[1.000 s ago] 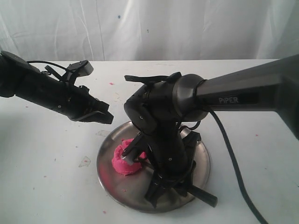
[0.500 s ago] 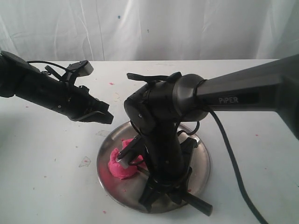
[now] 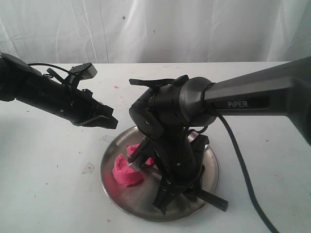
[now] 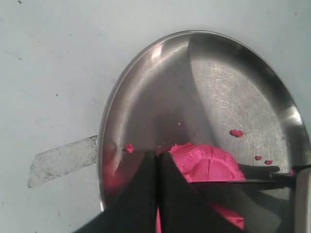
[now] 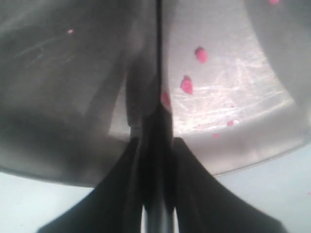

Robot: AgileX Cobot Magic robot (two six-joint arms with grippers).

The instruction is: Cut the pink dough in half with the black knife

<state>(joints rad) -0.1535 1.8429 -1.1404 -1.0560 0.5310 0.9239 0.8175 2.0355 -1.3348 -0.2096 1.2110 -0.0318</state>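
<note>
Place: robot test bench, lab-like, not a home kitchen.
Backdrop: white sheet (image 3: pixel 160 29) hung behind, creased, closing off the room.
Surface: white table (image 3: pixel 43 160), bare and flecked with small pink and dark specks (old working marks, by the look).
Machinery: two black arms, the right arm (image 3: pixel 252 97) lettered "PIPER", a cable (image 3: pixel 238 160) trailing from it over the table.
Props: one steel plate (image 3: pixel 209 167) with pink dough (image 3: pixel 127 174) on it, set alone mid-table.
Tape: worn strip (image 4: pixel 63 160) stuck to the table beside the plate.
</note>
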